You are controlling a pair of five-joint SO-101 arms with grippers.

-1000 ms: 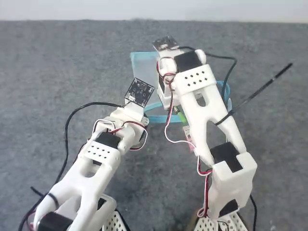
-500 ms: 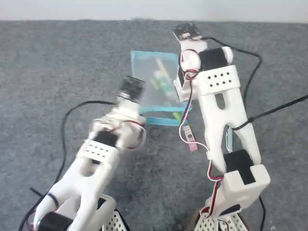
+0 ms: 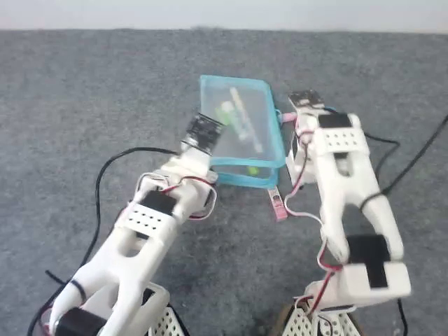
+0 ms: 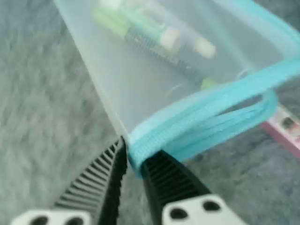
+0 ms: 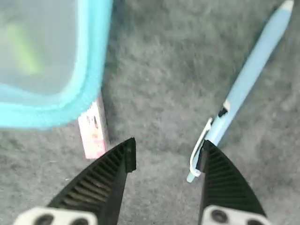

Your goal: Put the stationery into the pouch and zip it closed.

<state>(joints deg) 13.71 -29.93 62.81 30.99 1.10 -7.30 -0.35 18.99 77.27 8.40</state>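
Left wrist view: pouch corner pinched, two items still outside

Left gripper is nearly closed, its ribbed jaws clamped on the blue zip edge at one corner of the pouch. The pouch lies flat on the grey bench between the two arms, with green markers showing through its clear side. We can't tell how far the mouth is open.

Right gripper is partly open with nothing in it, hanging over the bench just beside the pouch's rounded corner. The blue pen lies by one jaw, clip end nearest and body angling away. The pink piece lies by the other jaw, partly tucked under the pouch's edge. Only the pen's clip end is between the jaws, over bare bench.

Risks, as we judge them:
- closing where it hangs, the right gripper grabs only the clip end, or a jaw nudges the pen and it rolls off
- it needs to shift towards the pen and line up across its barrel, because a grab by the clip could twist loose
- the left gripper's hold is a thin pinch on fabric trim, so a pull or a push from inserting the pen could slip it free or drag the pouch
- the pink piece is flat and half under the pouch, so it's hard to pick without lifting the edge
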